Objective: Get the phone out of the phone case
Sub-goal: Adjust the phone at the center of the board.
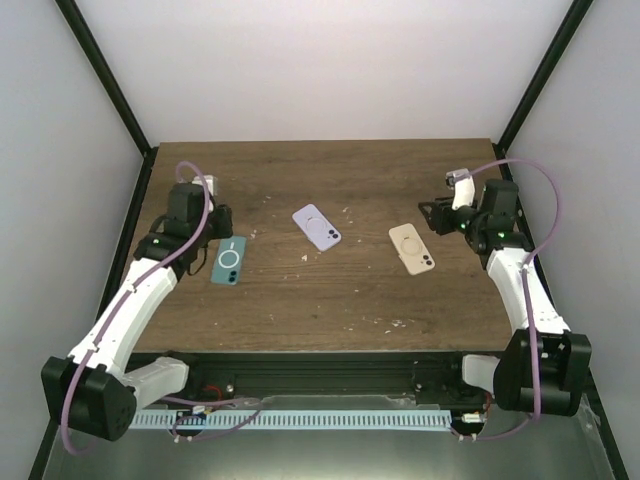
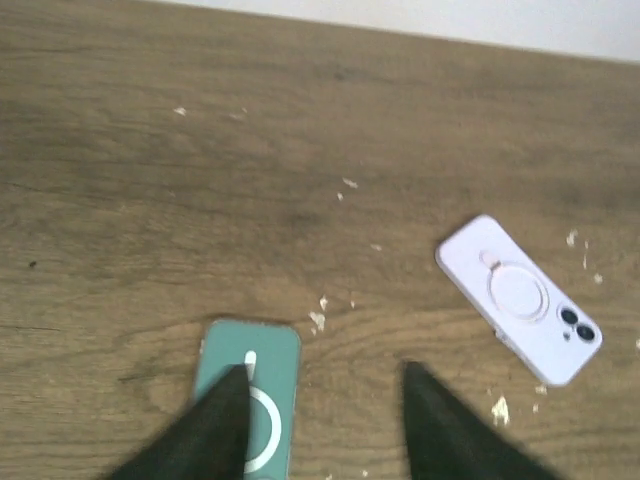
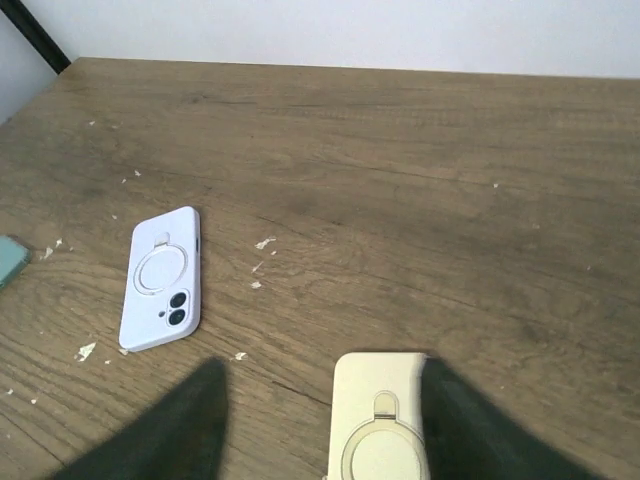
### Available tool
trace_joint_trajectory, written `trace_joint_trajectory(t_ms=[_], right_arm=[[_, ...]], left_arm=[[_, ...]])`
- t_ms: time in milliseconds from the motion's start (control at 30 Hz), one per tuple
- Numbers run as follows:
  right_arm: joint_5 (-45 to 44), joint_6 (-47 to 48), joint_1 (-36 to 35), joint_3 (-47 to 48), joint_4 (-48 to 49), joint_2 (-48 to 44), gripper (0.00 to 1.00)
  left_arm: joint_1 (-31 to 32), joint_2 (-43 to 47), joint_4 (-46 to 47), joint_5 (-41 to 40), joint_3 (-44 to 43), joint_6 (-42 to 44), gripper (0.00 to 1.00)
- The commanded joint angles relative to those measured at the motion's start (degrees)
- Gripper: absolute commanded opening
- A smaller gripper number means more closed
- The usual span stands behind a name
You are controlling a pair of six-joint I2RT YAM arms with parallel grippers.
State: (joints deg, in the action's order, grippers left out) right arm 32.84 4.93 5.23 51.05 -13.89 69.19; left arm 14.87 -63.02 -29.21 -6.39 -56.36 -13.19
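Hovering partly open, the left claw (image 2: pixel 325 372) is being held above the teal cased phone (image 2: pixel 272 352), nothing gripped. The right claw (image 3: pixel 325 368) is being held likewise, spread and empty, above the cream cased phone (image 3: pixel 380 420). Between them, a lilac cased phone (image 1: pixel 316 227) is being carried flat, back up, by the tabletop (image 1: pixel 350 290).

Three cased phones lying flat, backs up
The teal case (image 2: pixel 280 360), with a white ring on its back, sits partly under the left finger of the left gripper (image 2: pixel 325 372); the lavender case (image 2: pixel 520 298), lenses showing, lies angled ahead to that gripper's right; the cream case (image 3: pixel 380 420) lies between the spread fingers of the right gripper (image 3: pixel 322 368), close to the right one
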Motion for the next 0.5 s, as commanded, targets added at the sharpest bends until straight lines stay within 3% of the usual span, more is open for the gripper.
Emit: trace_joint_trajectory(t_ms=[0,67,133,267,467], right_arm=[[-1.0,1.8,-0.8,0.1,0.7,0.0,0.75],[-1.2,2.3,-0.9,1.2,-1.1,0.9,0.87],[-0.8,4.5,-1.0,2.5,-3.5,2.1,0.95],[-4.6,8.1,-1.1,3.0,-6.7,3.6,0.99],[-10.8,14.0,-1.2,4.1,-14.1,5.9,1.0]], left_arm=[[-0.4,-1.8,-2.9,5.1,-0.8,-3.0,0.62],[-0.3,-3.3,-4.6,5.7,-1.2,-3.4,0.82],[0.0,-4.4,-6.4,6.8,-1.5,-3.9,0.91],[5.2,-5.0,-6.9,6.3,-0.4,-3.8,0.97],[15.9,-5.4,-6.9,4.9,0.6,-1.6,0.96]])
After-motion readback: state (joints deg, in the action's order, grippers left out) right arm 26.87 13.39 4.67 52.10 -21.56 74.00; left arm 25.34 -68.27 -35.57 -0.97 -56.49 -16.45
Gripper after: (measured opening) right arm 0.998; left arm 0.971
